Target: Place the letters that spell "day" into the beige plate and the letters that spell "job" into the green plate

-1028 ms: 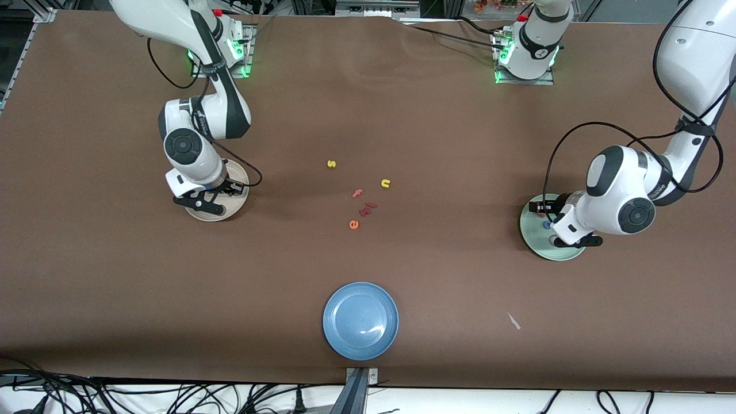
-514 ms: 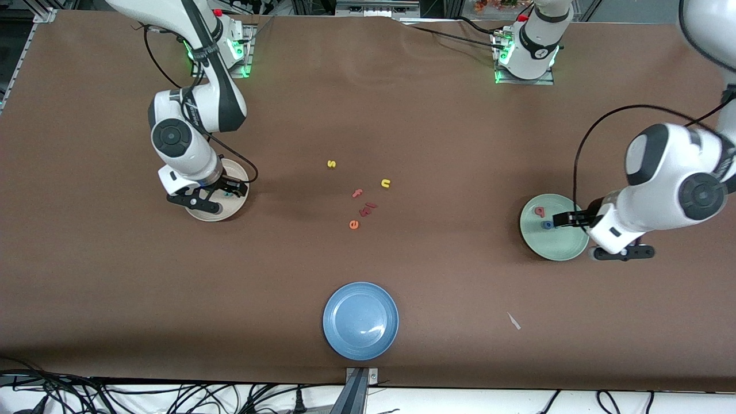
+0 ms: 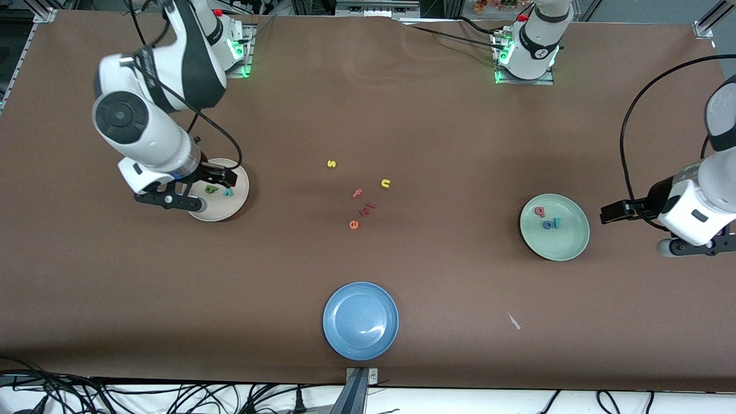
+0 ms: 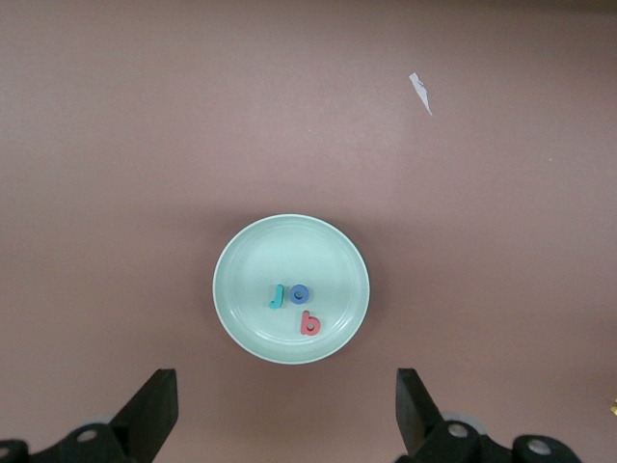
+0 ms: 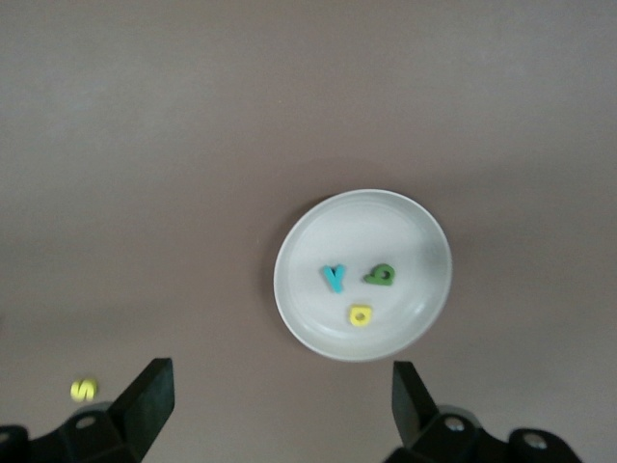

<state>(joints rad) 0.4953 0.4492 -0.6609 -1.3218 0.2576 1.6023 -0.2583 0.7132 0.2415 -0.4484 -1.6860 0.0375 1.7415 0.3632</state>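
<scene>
The beige plate [image 3: 223,210] [image 5: 415,241] holds the dark green d [image 3: 210,188] [image 5: 381,275], the teal y [image 3: 228,192] [image 5: 334,278] and the yellow a [image 5: 360,315]. My right gripper [image 3: 221,172] [image 5: 280,391] hangs open and empty over that plate's rim. On the green plate [image 3: 568,241] [image 4: 241,265] lie the teal j [image 3: 556,223] [image 4: 278,295], the blue o [image 3: 547,225] [image 4: 300,293] and the pink-red b [image 3: 539,211] [image 4: 309,323]. My left gripper [image 3: 614,211] [image 4: 284,405] is open and empty, up over the table beside this plate, toward the left arm's end.
Loose letters lie mid-table: a yellow s [image 3: 331,164] [image 5: 84,389], a yellow u [image 3: 385,183], a pink f [image 3: 357,193], red pieces [image 3: 368,208] and an orange e [image 3: 353,225]. A blue plate [image 3: 360,320] sits near the front edge, with a white scrap [image 3: 513,321] [image 4: 420,92] close by.
Both arms rose from low over their plates. The right gripper opened and the teal y now shows in the beige plate. The left gripper drew off the green plate toward the table's end.
</scene>
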